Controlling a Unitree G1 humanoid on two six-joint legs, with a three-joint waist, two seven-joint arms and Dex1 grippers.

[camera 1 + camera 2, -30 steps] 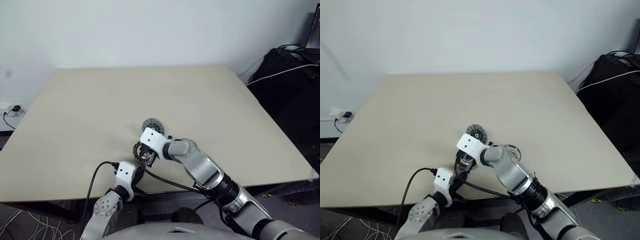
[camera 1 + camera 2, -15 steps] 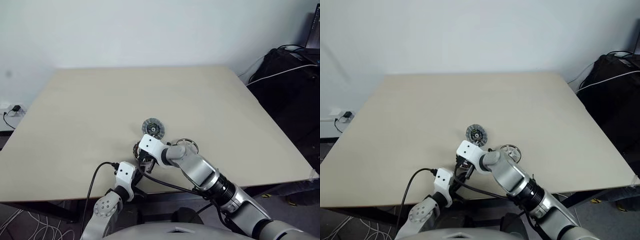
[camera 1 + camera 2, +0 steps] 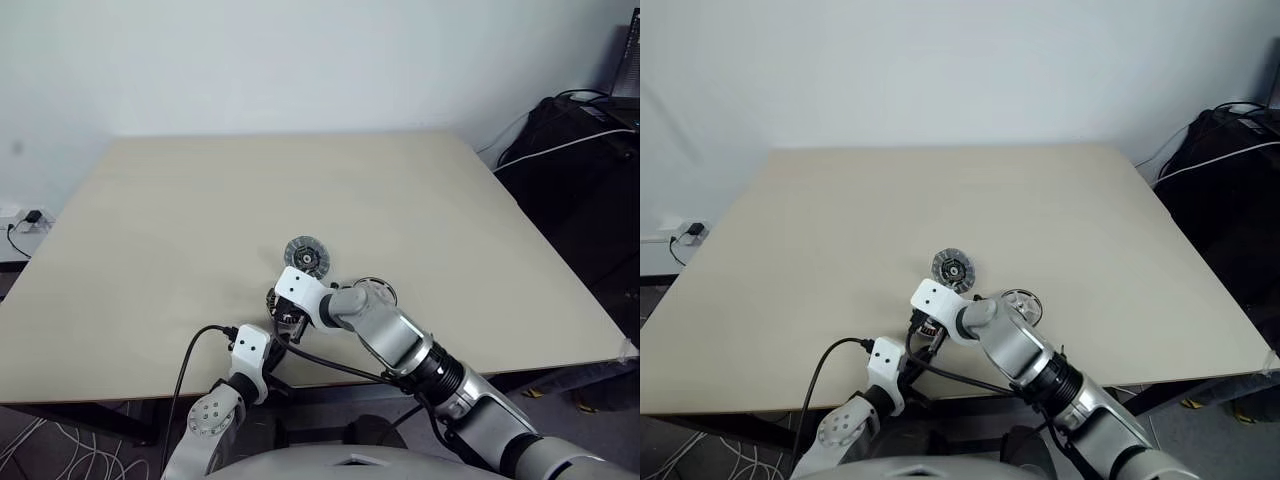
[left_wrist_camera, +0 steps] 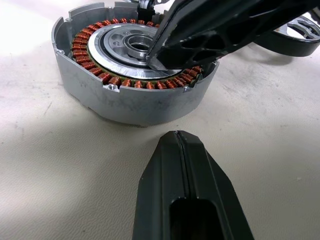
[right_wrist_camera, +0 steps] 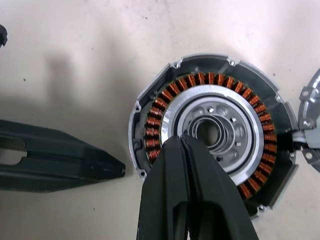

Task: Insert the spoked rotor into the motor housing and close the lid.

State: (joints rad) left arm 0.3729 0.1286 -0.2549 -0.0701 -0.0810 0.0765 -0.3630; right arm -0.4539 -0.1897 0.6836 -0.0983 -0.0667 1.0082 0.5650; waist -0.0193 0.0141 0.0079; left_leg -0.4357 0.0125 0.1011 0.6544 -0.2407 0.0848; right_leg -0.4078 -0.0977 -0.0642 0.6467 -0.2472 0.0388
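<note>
a: where's everything rn?

b: motor housing (image 5: 212,132) sits on the table (image 3: 180,220) near the front edge, copper windings up, nothing in it yet. spoked rotor (image 3: 375,290) lies flat just to the robot's right of it, partly behind the right arm. lid (image 3: 306,254) is a bit farther back, apart from both.

a: grippers?

b: right gripper (image 5: 184,142) is closed, holding nothing, tip over the silver centre ring of the housing; can't tell if it actually touches. left gripper (image 4: 176,136) also closed and empty, tip just beside the housing wall, low over the table.

a: so what's the step?

b: looks like steadying or nudging the housing before fetching the rotor, imo. to do it well: press only on the silver centre, stay off the windings, they'd scratch easily. left tip makes a decent backstop so the housing doesn't slide. then the right jaws must open and go for the rotor's rim, keep it level, line its hub up w/ the centre bore. lid last.
</note>
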